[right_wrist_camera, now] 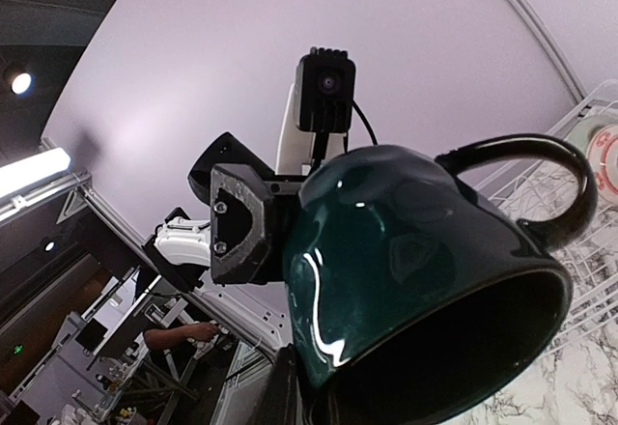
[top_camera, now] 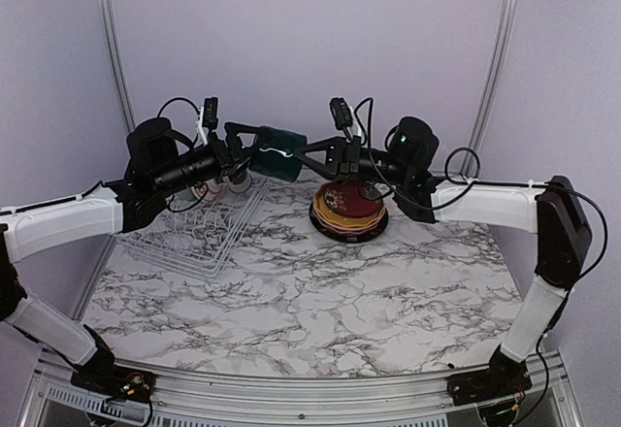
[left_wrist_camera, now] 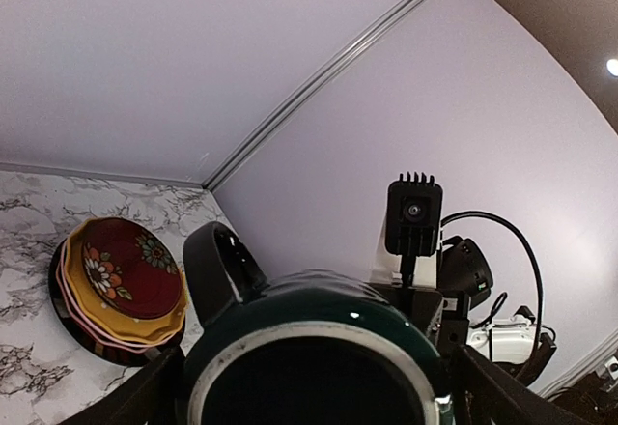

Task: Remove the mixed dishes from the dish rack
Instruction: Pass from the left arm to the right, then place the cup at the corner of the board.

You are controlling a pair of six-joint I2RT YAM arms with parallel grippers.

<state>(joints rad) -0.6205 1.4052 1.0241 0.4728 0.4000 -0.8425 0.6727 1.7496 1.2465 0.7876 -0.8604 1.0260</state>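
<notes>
My left tool (top_camera: pixel 254 147) is opened around the dark teal mug (top_camera: pixel 281 151), which hangs in the air above the far part of the desk (top_camera: pixel 320 301), between my 2 arms. In the left wrist view the mug's base faces the camera, with 1 opened finger on each side of it and the handle at its upper left. My right tool (top_camera: pixel 303 156) meets the mug's open end from the right. In the right wrist view 1 of its fingers shows by the rim, and that tool is clenched on the mug.

Below and left of the mug lies the white wire dish rack (top_camera: pixel 189 238), with pale cups (top_camera: pixel 209 192) at its far end. Right of the mug and lower, a stack of plates (top_camera: pixel 349 211) sits on the desk, with the dark red floral plate (left_wrist_camera: pixel 126 270) on top.
</notes>
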